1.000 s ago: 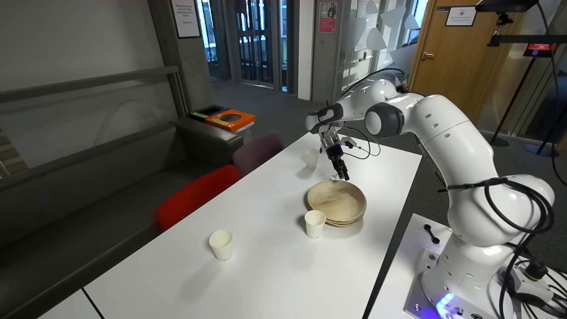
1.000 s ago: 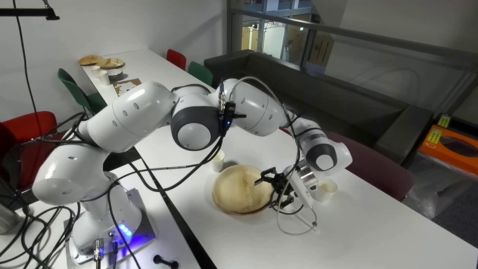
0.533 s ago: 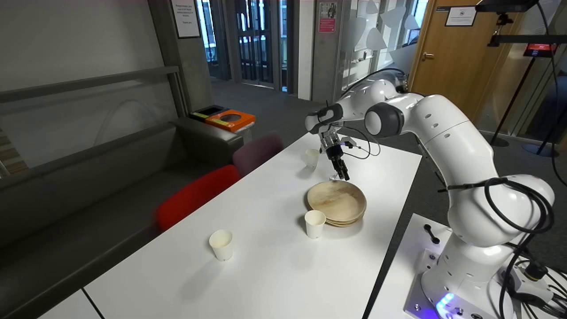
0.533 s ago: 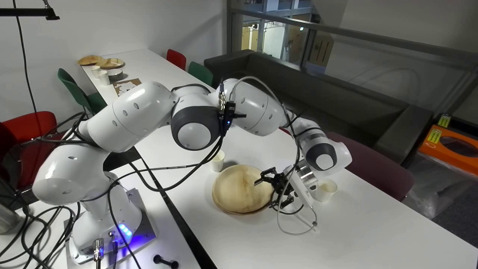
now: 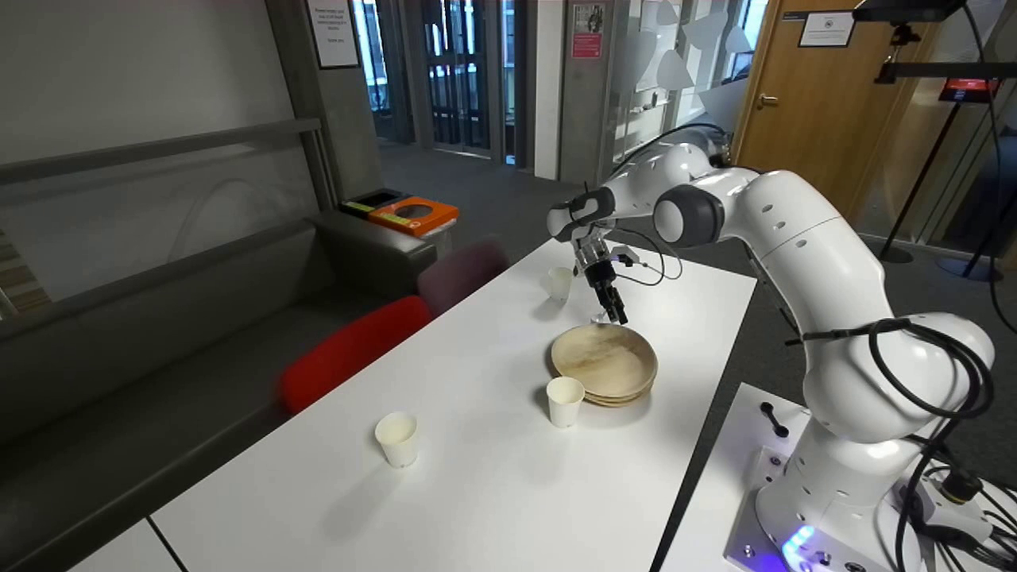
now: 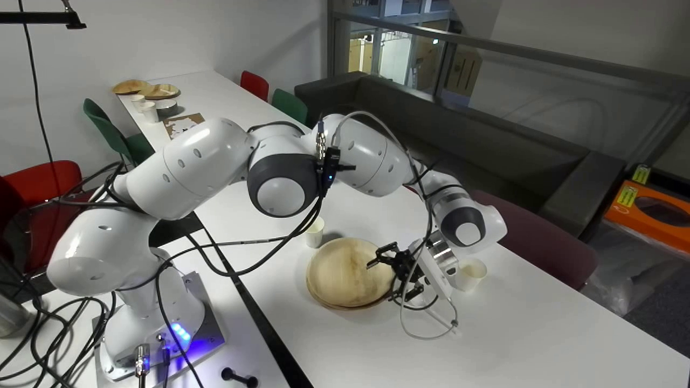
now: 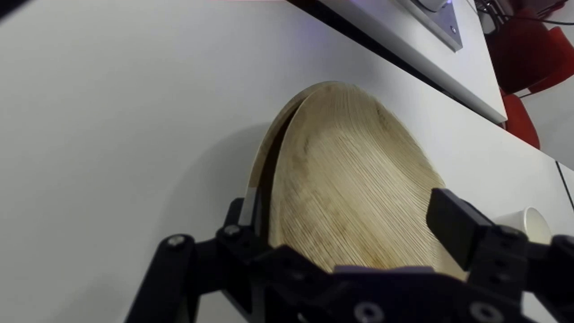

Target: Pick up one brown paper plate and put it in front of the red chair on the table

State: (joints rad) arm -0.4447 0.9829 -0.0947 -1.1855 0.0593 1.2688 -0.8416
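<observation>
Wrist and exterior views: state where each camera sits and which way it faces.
Exterior view: raised, looking along the table, wooden door beyond; base and arm at right.
Exterior view: raised, looking across the table toward the sofa; base at left, arm across the middle.
Wrist view: behind the gripper, facing down at the brown plates; open gripper at bottom, part of the base at top.
Both exterior views share brown plates, gripper and sofa.
</observation>
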